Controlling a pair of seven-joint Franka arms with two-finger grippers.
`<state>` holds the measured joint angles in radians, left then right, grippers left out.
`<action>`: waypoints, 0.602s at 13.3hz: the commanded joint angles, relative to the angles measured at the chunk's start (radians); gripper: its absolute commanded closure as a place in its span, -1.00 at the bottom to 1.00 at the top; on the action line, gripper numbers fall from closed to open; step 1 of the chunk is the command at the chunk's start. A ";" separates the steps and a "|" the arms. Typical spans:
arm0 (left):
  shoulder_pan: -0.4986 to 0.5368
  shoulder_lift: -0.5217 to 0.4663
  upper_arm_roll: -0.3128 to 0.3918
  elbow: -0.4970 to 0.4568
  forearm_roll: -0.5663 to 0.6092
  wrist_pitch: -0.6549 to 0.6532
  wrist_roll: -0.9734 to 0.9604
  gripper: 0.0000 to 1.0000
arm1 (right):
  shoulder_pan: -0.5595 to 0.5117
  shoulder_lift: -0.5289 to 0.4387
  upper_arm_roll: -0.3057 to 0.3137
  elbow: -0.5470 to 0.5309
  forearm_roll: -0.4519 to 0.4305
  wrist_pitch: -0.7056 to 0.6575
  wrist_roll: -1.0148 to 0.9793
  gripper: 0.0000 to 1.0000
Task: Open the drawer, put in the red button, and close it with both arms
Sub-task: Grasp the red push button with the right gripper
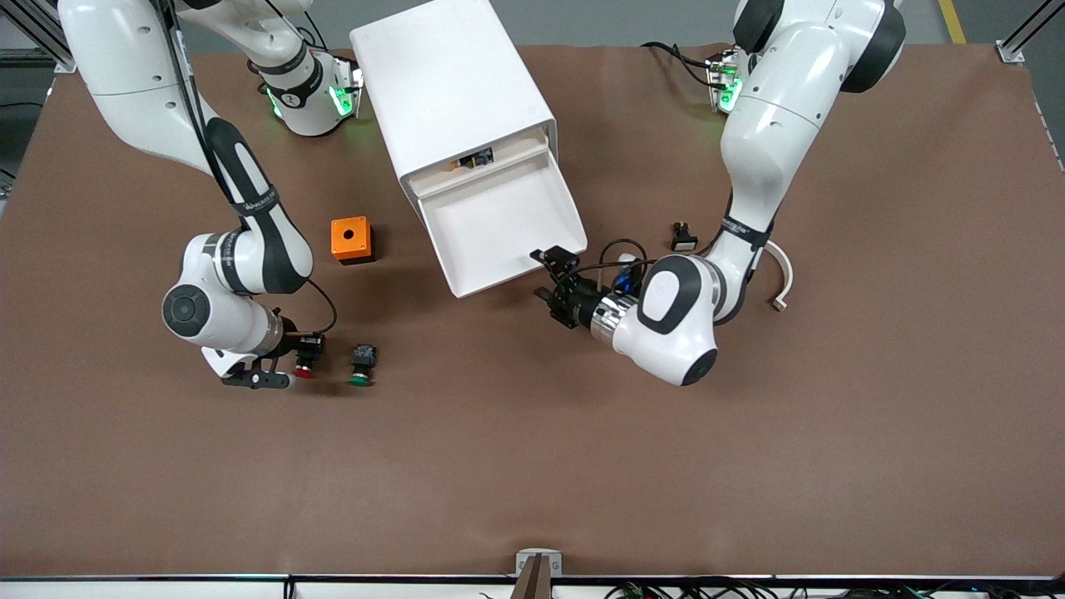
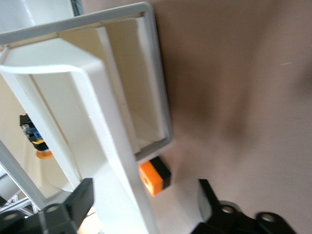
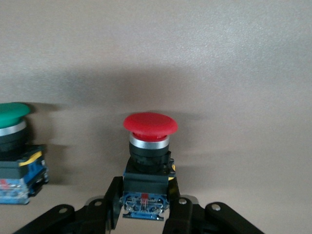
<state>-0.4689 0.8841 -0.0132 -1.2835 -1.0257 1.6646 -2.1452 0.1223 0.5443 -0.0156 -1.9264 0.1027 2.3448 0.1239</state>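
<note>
The drawer [image 1: 499, 225] is pulled out of the white cabinet [image 1: 449, 83], and I see a small button with an orange cap in its tray. My left gripper [image 1: 547, 274] is at the drawer's front corner. In the left wrist view the gripper [image 2: 145, 195] is open, with the drawer's front lip [image 2: 102, 122] between its spread fingers [image 2: 80, 195]. My right gripper [image 1: 301, 359] is low at the table, toward the right arm's end. Its fingers are shut on the blue-black body of the red button [image 3: 149, 123], which also shows in the front view [image 1: 304, 370].
A green-capped button [image 1: 362, 366] lies beside the red one and shows in the right wrist view [image 3: 12, 114]. An orange box with a hole [image 1: 352, 240] sits beside the drawer. A small black and white part [image 1: 684, 237] and a white curved strip [image 1: 782, 279] lie by the left arm.
</note>
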 commanded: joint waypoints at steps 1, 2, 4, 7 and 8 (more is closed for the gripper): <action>-0.001 -0.031 0.077 0.004 0.050 -0.008 0.019 -0.99 | 0.029 -0.067 0.003 0.049 0.015 -0.141 0.104 0.90; 0.006 -0.043 0.099 0.004 0.064 -0.008 0.024 -0.99 | 0.051 -0.079 0.003 0.076 0.015 -0.201 0.155 0.92; 0.007 -0.068 0.162 0.019 0.067 -0.008 0.045 -1.00 | 0.085 -0.116 0.002 0.125 0.015 -0.309 0.276 0.93; 0.009 -0.105 0.277 0.046 0.072 -0.009 0.089 -1.00 | 0.129 -0.147 0.003 0.242 0.015 -0.479 0.521 0.92; 0.009 -0.125 0.307 0.046 0.072 -0.009 0.128 -1.00 | 0.135 -0.147 0.005 0.280 0.015 -0.528 0.612 0.92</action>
<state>-0.4562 0.8051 0.2457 -1.2328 -0.9766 1.6630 -2.0651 0.2439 0.3996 -0.0082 -1.7160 0.1051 1.8995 0.5981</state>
